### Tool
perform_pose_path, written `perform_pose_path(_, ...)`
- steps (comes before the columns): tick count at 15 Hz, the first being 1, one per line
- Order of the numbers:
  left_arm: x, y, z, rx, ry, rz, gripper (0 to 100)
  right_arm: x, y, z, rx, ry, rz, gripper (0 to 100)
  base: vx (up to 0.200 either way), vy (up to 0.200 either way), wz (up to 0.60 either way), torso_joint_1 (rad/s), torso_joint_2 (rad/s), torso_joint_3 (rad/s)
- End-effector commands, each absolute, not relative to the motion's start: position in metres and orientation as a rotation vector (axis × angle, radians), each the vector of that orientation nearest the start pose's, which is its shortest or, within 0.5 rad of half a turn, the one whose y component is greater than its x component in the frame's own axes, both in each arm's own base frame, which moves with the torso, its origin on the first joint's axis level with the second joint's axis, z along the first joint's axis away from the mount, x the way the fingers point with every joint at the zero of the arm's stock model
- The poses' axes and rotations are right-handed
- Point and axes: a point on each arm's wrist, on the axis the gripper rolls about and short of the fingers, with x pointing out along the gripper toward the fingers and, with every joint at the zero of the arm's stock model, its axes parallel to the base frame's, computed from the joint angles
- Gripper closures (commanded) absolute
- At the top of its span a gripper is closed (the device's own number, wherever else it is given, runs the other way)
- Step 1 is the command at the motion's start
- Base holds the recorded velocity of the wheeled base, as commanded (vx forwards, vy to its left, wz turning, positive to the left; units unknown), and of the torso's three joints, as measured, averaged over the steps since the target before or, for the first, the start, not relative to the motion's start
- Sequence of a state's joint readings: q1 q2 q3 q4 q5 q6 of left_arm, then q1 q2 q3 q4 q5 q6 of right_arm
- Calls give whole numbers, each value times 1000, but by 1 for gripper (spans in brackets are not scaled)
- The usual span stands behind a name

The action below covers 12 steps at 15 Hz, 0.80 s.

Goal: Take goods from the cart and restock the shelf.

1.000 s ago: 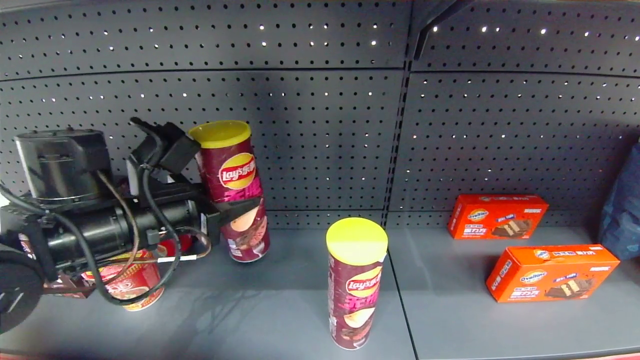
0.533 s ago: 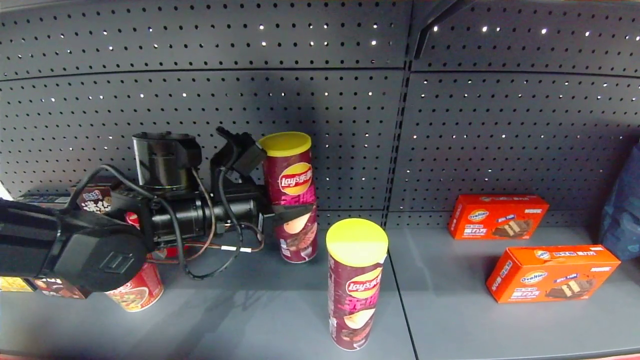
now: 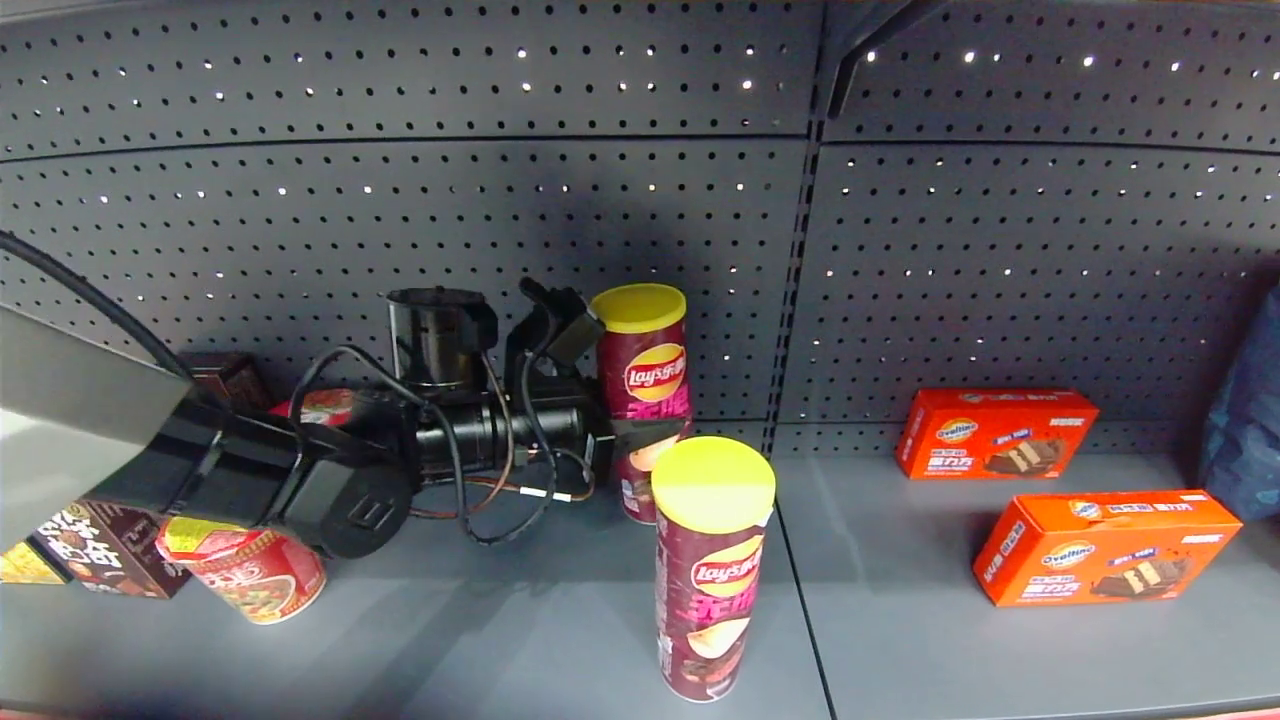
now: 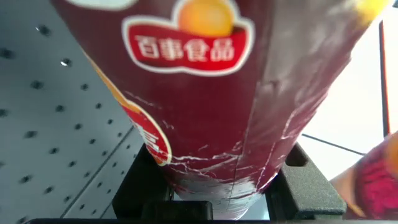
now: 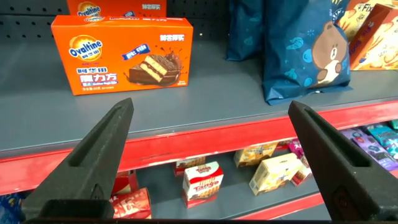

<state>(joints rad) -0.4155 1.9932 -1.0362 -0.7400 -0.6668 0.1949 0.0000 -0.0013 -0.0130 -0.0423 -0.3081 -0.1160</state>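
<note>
Far left on the shelf (image 3: 480, 640), a brown box (image 3: 105, 548) sits well back from the front edge with a red noodle cup (image 3: 248, 580) just beside it. Behind them, back by the pegboard wall (image 3: 400, 200), a second brown box (image 3: 228, 375) and another red cup (image 3: 322, 405) peek out past the left arm. That arm stretches in over the shelf from the left. At its end, the left gripper (image 3: 648, 432) has its jaws closed tight round the lower half of the rear chips can (image 3: 648, 370). That can is maroon with a yellow lid, close to upright and near the wall. The left wrist view shows the can's wall pinched between the black fingers. Its base is partly hidden, so I can't tell whether it touches the shelf.

Just in front and a touch to the right, the front chips can (image 3: 712, 560) stands upright near the shelf's front edge, free of the gripper.

Across the divider there are two orange boxes, both standing on their long narrow sides. The back orange box (image 3: 990, 432) is against the wall. The front orange box (image 3: 1105, 545) is nearer the edge and further right, and the two are apart. A dark blue bag (image 3: 1250, 420) sits at the far right.

The right gripper (image 5: 211, 106) hangs out in front of the shelf's red front lip (image 5: 205, 146). Its jaws are spread wide with nothing between them, facing the front orange box and the blue bag. Small boxes (image 5: 202, 180) sit on the tier below.
</note>
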Motion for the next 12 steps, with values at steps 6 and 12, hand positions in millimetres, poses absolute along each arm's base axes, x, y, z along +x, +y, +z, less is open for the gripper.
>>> perform_pose_path(6, 367, -176, 123, 134, 139, -1143, 100, -25, -7, 83, -107, -37, -310, 0, 0, 0, 0, 0, 0, 0)
perform_pose_path(12, 381, -180, 120, 136, 127, -1138, 100, -25, -7, 84, -107, -38, -310, 0, 0, 0, 0, 0, 0, 0)
